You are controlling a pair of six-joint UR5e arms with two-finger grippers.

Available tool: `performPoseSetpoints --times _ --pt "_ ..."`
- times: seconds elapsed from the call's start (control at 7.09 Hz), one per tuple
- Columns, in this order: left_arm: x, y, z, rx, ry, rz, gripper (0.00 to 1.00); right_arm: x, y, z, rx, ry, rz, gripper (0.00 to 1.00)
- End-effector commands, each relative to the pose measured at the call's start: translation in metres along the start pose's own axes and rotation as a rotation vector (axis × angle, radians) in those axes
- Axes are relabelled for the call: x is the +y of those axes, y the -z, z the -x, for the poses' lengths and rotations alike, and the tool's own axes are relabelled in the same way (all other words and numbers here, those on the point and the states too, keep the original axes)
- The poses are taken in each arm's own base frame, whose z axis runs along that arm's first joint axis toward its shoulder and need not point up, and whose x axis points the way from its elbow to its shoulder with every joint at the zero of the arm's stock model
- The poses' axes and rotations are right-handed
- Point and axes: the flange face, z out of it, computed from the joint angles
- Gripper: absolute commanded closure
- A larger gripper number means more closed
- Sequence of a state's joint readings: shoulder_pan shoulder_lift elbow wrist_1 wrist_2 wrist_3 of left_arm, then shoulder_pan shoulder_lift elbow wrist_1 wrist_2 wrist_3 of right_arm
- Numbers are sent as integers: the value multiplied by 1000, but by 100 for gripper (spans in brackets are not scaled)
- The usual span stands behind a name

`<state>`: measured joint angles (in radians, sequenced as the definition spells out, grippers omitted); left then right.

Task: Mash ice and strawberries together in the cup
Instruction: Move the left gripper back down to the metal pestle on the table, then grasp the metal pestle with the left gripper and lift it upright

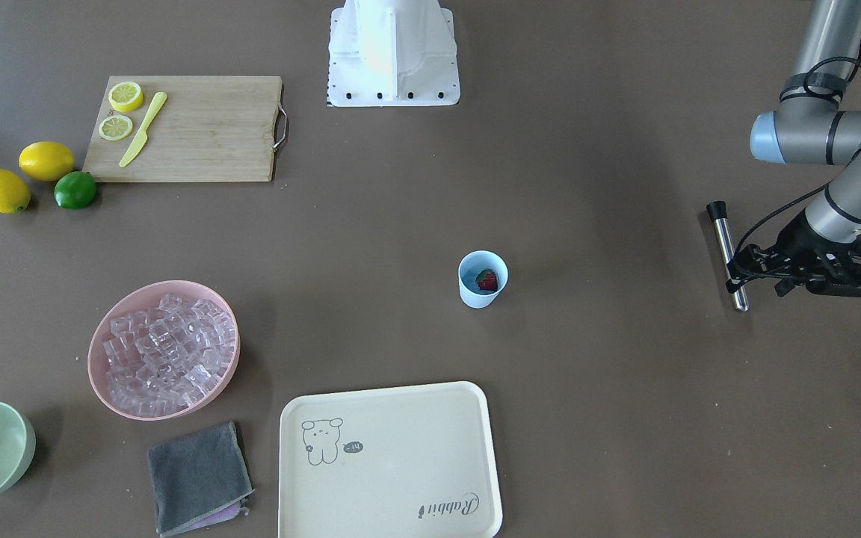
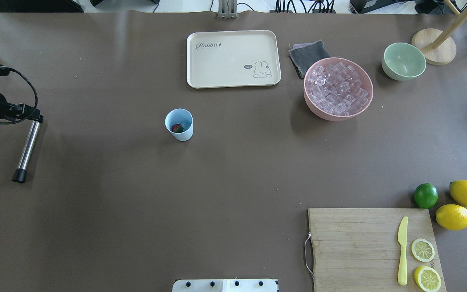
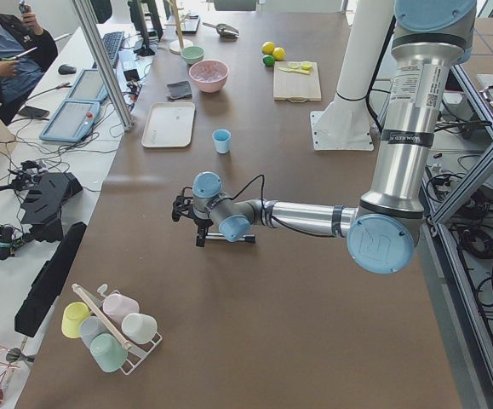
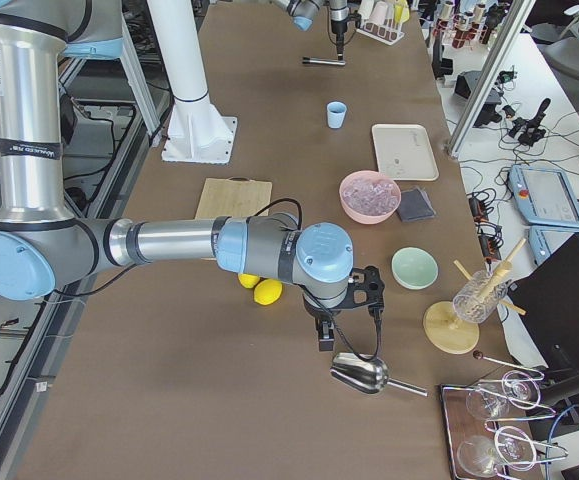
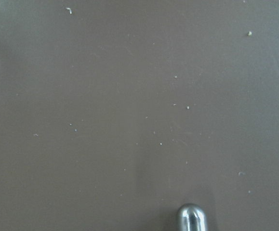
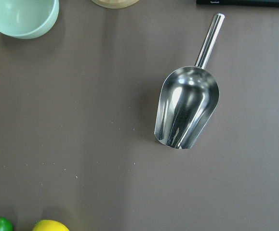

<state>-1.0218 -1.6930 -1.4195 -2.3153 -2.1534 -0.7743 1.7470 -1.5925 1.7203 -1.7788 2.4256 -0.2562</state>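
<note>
While judging progress, best to begin at the cup point(image 1: 483, 279): upright, alone on bare table point(image 1: 625, 411), with the strawberries point(image 1: 487, 280) inside as a single red berry, whole by the look of it. Perhaps a pale cube beside the berry; too small to tell. Otherwise all of the ice point(image 2: 338, 87) heaped in a pink bowl point(image 2: 322, 113), well away from the cup on the robot's right.

Well apart from the cup on the opposite side: the left gripper point(image 1: 735, 273), low at one end of a steel muddler point(image 1: 722, 239). Muddler flat on the table, not raised. Fingers either side of the rod, yet no telling whether clamped on it or merely straddling it.

Farther from the cup than the bowl, past the lemons point(image 4: 267, 291): the right gripper point(image 4: 326, 335), hanging just beside a steel scoop point(image 6: 187, 113). Visible from the side only, but spread wide.

Judged early on. Done: berry in the cup. Left, by this reading: possibly scooping ice across to the cup, then taking a firm hold of the muddler, lifting it, standing it upright over the cup and pressing down to crush berry and ice. No mashing yet.
</note>
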Motion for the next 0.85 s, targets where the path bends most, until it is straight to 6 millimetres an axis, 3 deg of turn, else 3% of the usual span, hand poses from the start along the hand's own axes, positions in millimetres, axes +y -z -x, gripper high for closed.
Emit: performPoseSetpoints --times 0.0,0.28,0.71 --pt "14 -8 0 1 -12 16 19 1 0 2 -12 -3 -1 1" --pt "15 -8 -3 2 -15 16 47 0 0 2 -12 -3 0 1" --pt "24 -19 -8 -9 -38 15 48 -1 1 1 -10 -2 -1 1"
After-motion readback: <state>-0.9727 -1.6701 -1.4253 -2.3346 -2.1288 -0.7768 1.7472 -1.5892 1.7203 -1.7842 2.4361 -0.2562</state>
